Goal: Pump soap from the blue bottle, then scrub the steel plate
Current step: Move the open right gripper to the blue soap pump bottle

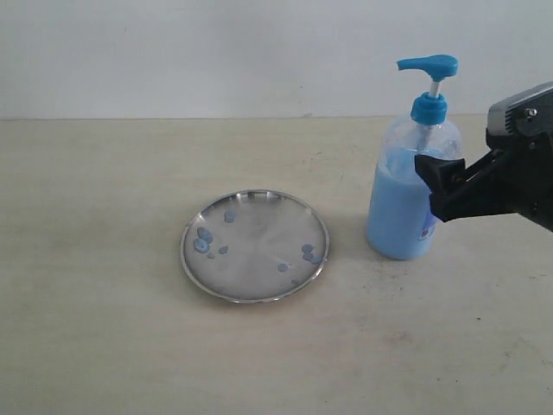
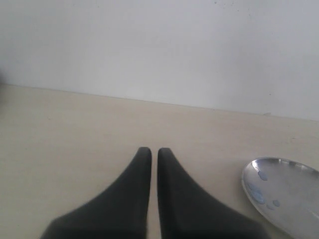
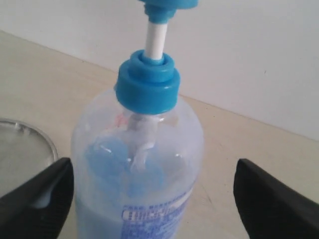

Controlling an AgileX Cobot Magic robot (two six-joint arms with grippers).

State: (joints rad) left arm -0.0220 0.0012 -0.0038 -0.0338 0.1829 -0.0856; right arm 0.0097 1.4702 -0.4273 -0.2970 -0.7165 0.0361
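The blue bottle point(image 1: 402, 203) stands upright on the table, right of the steel plate point(image 1: 255, 259), its pump head point(image 1: 428, 64) raised. Light blue soap fills its lower half. My right gripper point(image 1: 438, 188) is open at the bottle's shoulder. In the right wrist view the bottle point(image 3: 137, 164) stands between the spread fingers point(image 3: 269, 199), one finger close beside its wall, the other well apart. Small soap droplets point(image 1: 204, 239) dot the plate on both sides. My left gripper point(image 2: 154, 151) is shut on nothing, high over bare table, with the plate point(image 2: 294, 199) off to one side. It is out of the exterior view.
A pale wall point(image 1: 216, 52) runs along the table's far edge just behind the bottle. The beige tabletop point(image 1: 95, 259) stretches left of and in front of the plate. My right arm's black body point(image 1: 523, 164) fills the right edge.
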